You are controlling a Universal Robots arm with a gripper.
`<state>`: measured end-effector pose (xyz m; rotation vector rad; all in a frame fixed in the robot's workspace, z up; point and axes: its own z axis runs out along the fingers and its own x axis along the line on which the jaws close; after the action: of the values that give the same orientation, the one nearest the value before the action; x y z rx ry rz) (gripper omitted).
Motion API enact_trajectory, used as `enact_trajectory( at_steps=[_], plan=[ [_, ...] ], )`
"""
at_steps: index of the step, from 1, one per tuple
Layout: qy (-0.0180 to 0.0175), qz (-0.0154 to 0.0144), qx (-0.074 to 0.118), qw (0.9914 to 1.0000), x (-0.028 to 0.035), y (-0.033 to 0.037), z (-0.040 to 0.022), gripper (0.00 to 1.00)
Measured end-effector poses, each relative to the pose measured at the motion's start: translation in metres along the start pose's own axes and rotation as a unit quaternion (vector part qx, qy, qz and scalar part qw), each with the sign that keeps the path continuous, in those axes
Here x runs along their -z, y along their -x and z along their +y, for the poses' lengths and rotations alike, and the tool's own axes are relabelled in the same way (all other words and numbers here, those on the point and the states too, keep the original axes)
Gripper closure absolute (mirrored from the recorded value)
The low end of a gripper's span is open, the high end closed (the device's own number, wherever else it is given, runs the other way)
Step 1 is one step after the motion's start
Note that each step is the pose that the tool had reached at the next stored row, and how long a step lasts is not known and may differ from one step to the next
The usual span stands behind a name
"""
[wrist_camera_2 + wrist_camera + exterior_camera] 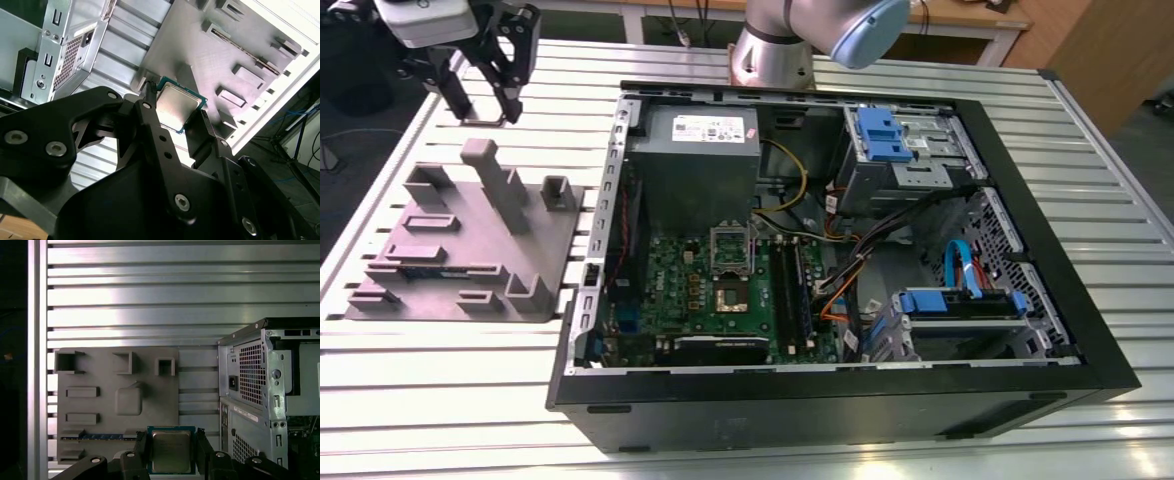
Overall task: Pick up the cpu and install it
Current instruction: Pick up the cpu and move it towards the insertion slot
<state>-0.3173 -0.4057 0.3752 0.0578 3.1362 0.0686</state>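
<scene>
The gripper [171, 438] clamps the cpu [171, 454] by two edges, near the tray [100, 375] and outside the case [250, 390], so I judge the pick done, and the socket [731, 297] asks a level chip.

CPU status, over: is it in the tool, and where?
Tool shut on the cpu. Cpu held near the grey fixture tray, outside the computer case. Case side open, motherboard exposed.

No writing can be read. A white label [704, 128] on the grey box [700, 175] inside the computer case [854, 400], well apart from the pincer [487, 110], is too small to tell. The chip [171, 450] gripped in the pincer shows no legible marks.
</scene>
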Motion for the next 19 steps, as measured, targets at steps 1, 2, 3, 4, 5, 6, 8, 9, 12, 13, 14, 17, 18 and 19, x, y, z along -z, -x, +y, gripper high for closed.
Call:
enact_trajectory(
  at_steps=[1,2,3,4,5,6,8,9,12,13,14,17,18,19],
  plan=[
    [0.0,0.0,0.0,1.0,0.0,0.0002,0.0,0.53],
    [0.0,0.0,0.0,1.0,0.0,0.0004,0.0,0.53],
    [0.0,0.0,0.0,1.0,0.0,0.0007,0.0,0.53],
    [0.0,0.0,0.0,1.0,0.0,0.001,0.0,0.53],
    [0.0,0.0,0.0,1.0,0.0,0.0012,0.0,0.53],
    [0.0,0.0,0.0,1.0,0.0,0.0014,0.0,0.53],
    [0.0,0.0,0.0,1.0,0.0,0.0019,0.0001,0.53],
    [0.0,0.0,0.0,1.0,0.0,0.0021,0.0001,0.53],
    [0.0,0.0,0.0,1.0,0.0,0.0029,0.0001,0.53],
    [0.0,0.0,0.0,1.0,0.0,0.0032,0.0001,0.53],
    [0.0,0.0,0.0,1.0,0.0,0.0034,0.0001,0.53],
    [0.0,0.0,0.0,1.0,0.0,0.004,0.0002,0.53],
    [0.0,0.0,0.0,1.0,-0.0001,0.0043,0.0002,0.53],
    [0.0,0.0,0.0,1.0,0.0,0.0044,0.0002,0.53]
  ],
)
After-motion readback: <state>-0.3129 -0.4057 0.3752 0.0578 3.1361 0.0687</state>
